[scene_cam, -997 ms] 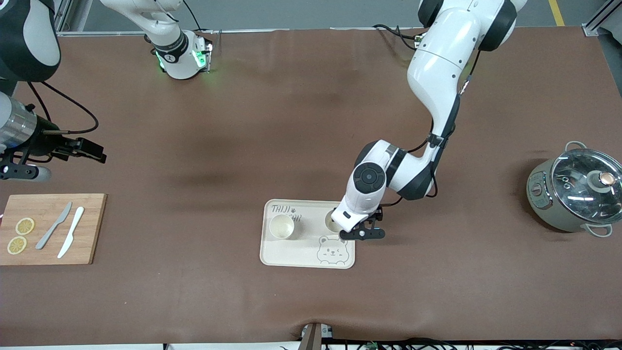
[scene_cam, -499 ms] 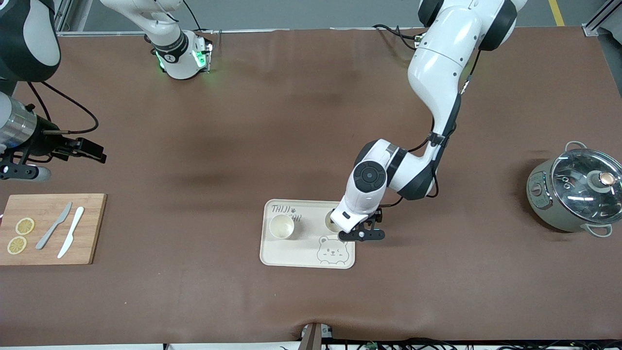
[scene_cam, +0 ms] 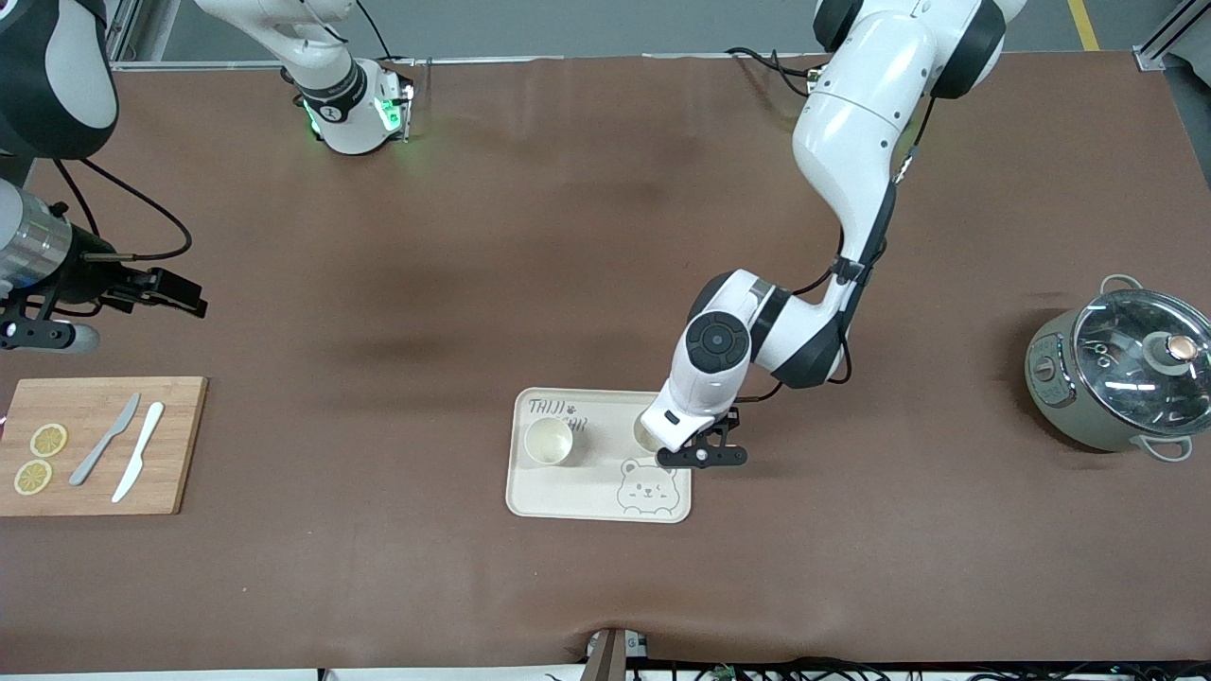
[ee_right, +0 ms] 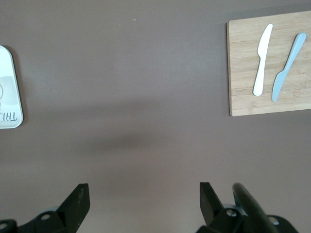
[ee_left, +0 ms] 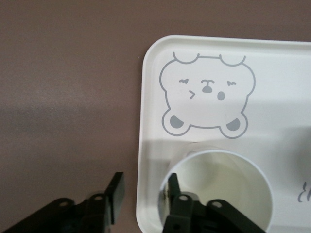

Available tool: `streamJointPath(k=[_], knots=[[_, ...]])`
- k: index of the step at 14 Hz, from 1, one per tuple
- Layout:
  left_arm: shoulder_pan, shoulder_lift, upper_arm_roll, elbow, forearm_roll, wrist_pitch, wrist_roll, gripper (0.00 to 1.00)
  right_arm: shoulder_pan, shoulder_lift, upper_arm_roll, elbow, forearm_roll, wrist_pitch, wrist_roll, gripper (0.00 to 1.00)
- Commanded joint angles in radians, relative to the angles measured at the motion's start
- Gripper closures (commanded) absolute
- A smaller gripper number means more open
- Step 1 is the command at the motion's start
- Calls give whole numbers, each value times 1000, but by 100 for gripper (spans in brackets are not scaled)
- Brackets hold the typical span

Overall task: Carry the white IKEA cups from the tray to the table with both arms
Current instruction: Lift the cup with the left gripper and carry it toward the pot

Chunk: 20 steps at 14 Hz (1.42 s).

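Observation:
Two white cups stand on the cream bear tray [scene_cam: 587, 497]. One cup [scene_cam: 549, 441] stands free at the tray's end toward the right arm. The other cup [scene_cam: 644, 436] is half hidden under the left arm's hand. In the left wrist view my left gripper [ee_left: 145, 189] is open and straddles this cup's [ee_left: 228, 184] wall: one finger is inside the rim, the other [ee_left: 115, 194] is outside, apart from the wall and past the tray's [ee_left: 272, 73] edge. My right gripper [ee_right: 143, 204] waits open over bare table, holding nothing.
A wooden cutting board [scene_cam: 95, 492] with two knives [scene_cam: 123, 452] and lemon slices [scene_cam: 40, 459] lies at the right arm's end. A grey pot with a glass lid [scene_cam: 1116, 369] stands at the left arm's end. The brown table round the tray is bare.
The left arm's hand has stayed over the same cup, and its gripper has partly closed. Both cups and the right arm have stayed put.

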Motion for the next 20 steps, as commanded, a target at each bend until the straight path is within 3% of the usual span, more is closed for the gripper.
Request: streamJointPath(k=[1,14,20], knots=[[-6,-17,2,-1,15,-17,-31,100,0,-24,2,-20,-3,5,11,0],[6,-44,-8,-7,10,-19,-47,100,0,-25,2,-20,-3,1,11,0],[52,-176,-8,-7,9,-193,29,100,0,-25,2,-20,-3,2,11,0]])
